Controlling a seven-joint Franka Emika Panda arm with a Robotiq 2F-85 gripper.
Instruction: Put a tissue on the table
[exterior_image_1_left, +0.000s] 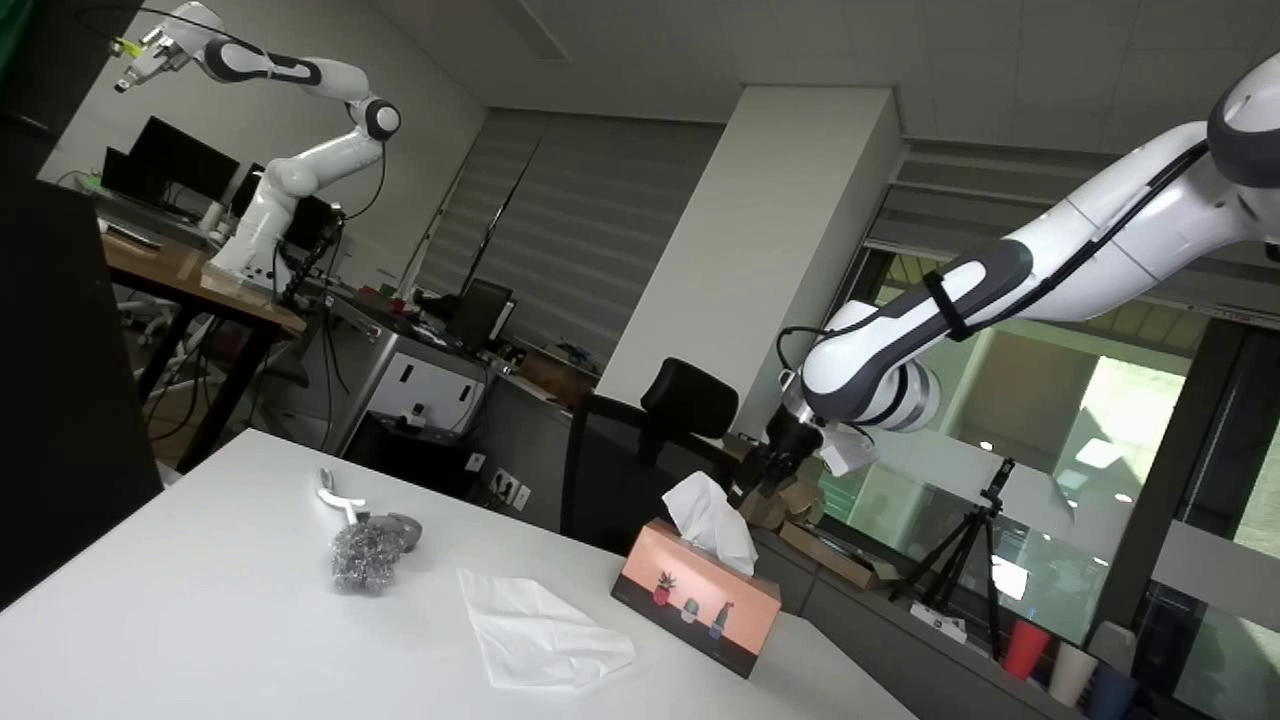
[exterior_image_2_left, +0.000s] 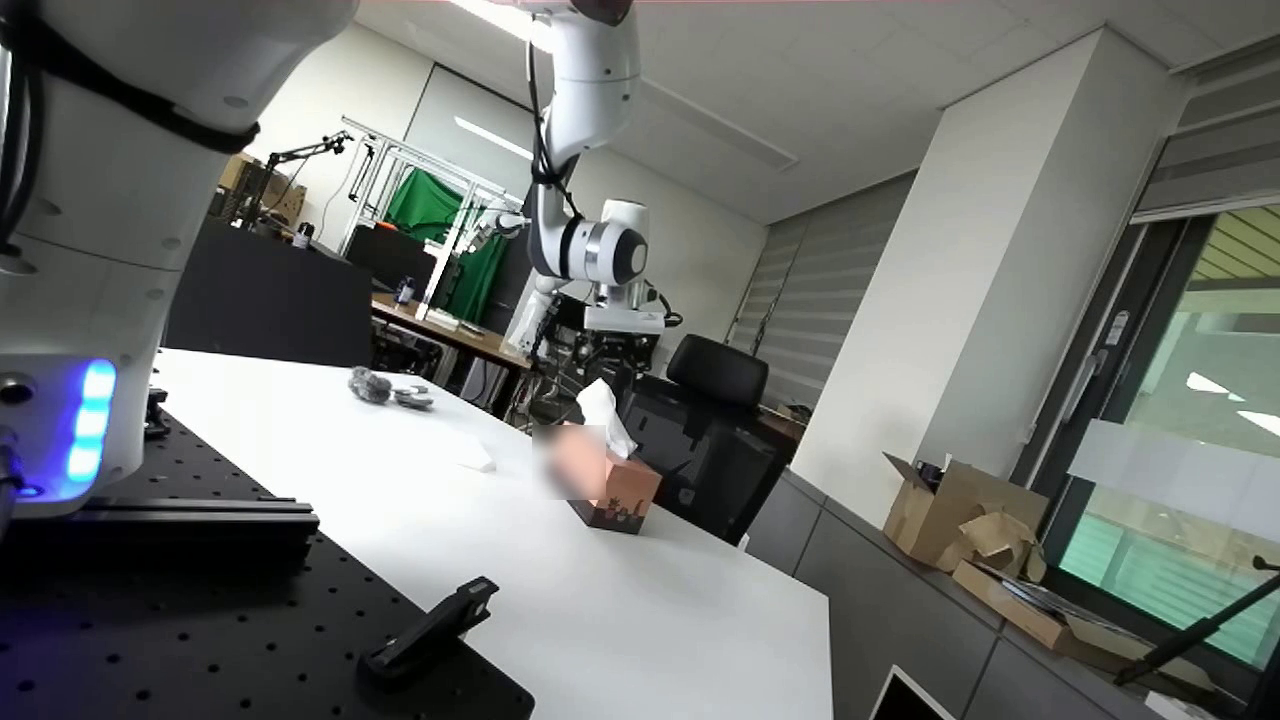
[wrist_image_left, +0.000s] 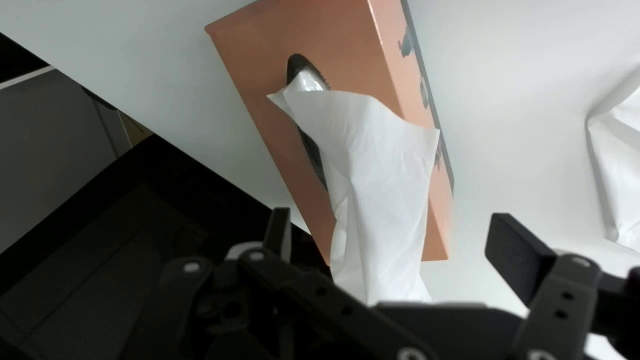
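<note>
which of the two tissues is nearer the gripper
The tissue poking from the orange box, just below the open gripper; the other tissue lies on the table, apart from the box.

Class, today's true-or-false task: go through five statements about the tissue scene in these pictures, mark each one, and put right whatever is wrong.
1. A loose tissue lies on the white table. True.
2. The tissue box is green all over. False: the tissue box is orange above and dark below.
3. Another tissue sticks out of the tissue box. True.
4. The gripper is clamped shut. False: the gripper is open, its fingers apart.
5. The silvery mesh scrubber lies on the tissue box. False: the silvery mesh scrubber lies on the table, apart from the box.
</note>
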